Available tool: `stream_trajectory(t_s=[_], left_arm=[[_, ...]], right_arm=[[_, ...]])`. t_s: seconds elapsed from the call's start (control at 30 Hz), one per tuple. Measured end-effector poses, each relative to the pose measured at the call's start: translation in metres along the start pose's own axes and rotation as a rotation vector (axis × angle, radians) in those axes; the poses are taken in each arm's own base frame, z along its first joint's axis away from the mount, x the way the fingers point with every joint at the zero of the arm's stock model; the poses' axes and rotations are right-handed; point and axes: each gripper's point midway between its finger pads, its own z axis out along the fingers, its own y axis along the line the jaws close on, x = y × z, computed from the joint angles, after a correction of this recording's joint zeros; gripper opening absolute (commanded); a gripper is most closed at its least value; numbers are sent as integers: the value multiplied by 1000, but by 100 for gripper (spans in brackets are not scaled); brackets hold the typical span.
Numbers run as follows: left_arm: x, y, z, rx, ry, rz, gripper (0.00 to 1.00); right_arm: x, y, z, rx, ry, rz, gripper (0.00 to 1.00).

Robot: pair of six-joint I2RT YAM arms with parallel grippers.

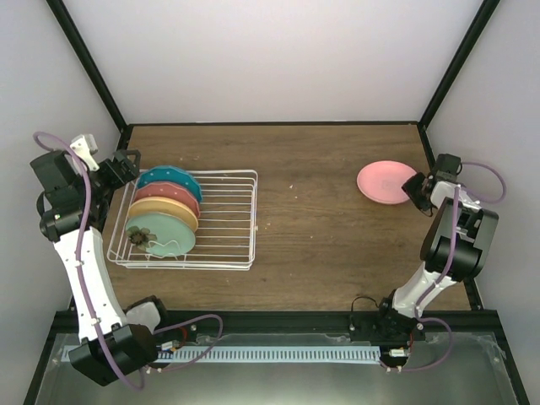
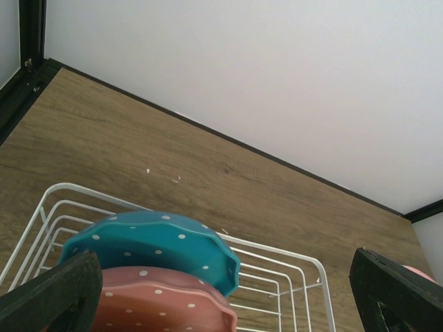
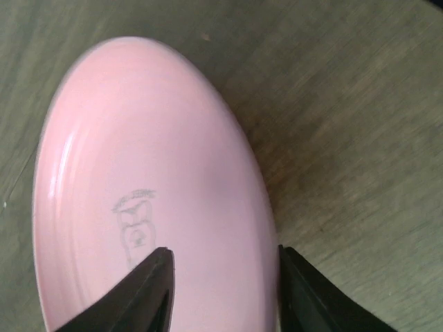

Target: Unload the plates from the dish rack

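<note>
The pink plate (image 1: 384,182) rests by the table's (image 1: 312,219) right edge, right fingers (image 3: 149,290) released over it. The left fingers (image 2: 55,294) gape above the dish rack's (image 1: 236,211) teal plate (image 2: 149,242), held high up.

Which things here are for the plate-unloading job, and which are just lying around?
For the job:
dish rack
teal-blue dotted plate, in the rack
salmon-red dotted plate, in the rack
orange-yellow plate, in the rack
mint green plate, in the rack
pink plate, on the table by the right end effector

Just lying about:
a few white specks on the table
</note>
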Motion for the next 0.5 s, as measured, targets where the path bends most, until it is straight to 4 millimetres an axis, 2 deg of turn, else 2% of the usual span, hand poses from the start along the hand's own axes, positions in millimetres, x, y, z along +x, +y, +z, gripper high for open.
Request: stream_trajectory(t_s=[0.1, 0.33, 0.43, 0.5], left_arm=[[2, 1, 1, -4, 4, -7, 100], [4, 3, 0, -12, 6, -15, 100], [4, 4, 0, -17, 5, -15, 100], [4, 4, 0, -20, 3, -14, 100]], right_arm=[[5, -7, 7, 22, 18, -3, 60], [7, -19, 8, 86, 22, -23, 70], [6, -24, 3, 117, 15, -36, 70], [0, -18, -10, 108, -14, -54, 70]])
